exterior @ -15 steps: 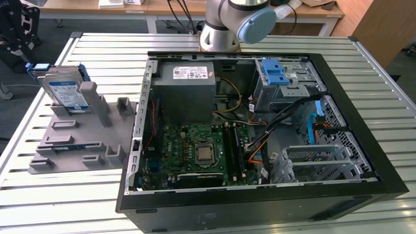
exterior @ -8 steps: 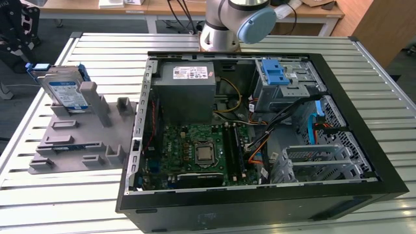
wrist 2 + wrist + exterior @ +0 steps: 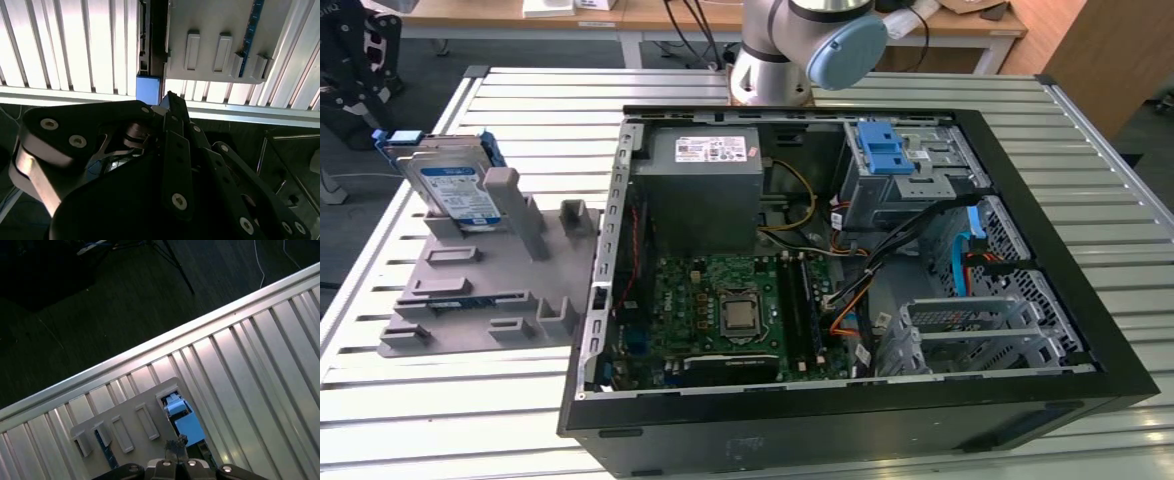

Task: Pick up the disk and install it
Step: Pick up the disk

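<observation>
On the slatted metal table (image 3: pixel 520 110), beside the open computer case (image 3: pixel 854 430), the disk (image 3: pixel 456 190) stands upright in a grey holder (image 3: pixel 467 290), the gripper (image 3: pixel 169 100) hanging above it, open or closed I cannot tell.

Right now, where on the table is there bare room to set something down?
Bare slats of the table lie between the grey holder and the near edge, at the exterior view's left of the computer case, and between the holder and the arm base. Inside the case it is crowded with motherboard and cables.
</observation>
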